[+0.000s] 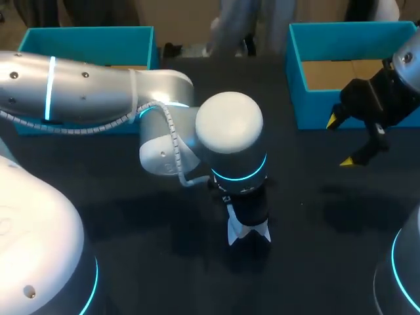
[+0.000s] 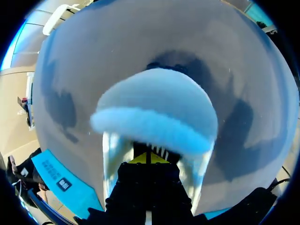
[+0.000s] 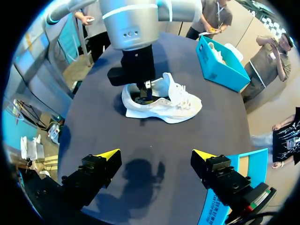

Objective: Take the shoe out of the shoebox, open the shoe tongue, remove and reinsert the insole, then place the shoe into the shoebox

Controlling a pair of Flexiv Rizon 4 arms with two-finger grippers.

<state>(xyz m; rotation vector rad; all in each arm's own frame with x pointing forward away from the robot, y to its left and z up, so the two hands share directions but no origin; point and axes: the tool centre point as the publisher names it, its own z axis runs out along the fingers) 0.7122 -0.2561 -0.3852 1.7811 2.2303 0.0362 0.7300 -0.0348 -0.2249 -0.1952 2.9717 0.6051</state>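
The table [image 3: 197, 136] lies bare around the white, laced shoe [image 3: 164, 102] at its middle, with the teal shoebox [image 3: 220, 61] well apart at the edge. The left gripper [image 3: 144, 93] has its tips pressed together in the shoe's opening, while the right gripper [image 3: 154, 157] is spread and hovers apart.

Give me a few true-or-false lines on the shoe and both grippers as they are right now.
1. The shoe lies on the table, outside the teal shoebox. True.
2. The right gripper is shut on the shoe. False: it is open, empty and apart from the shoe.
3. The left gripper is down at the shoe's opening. True.
4. The shoe is black. False: it is white.
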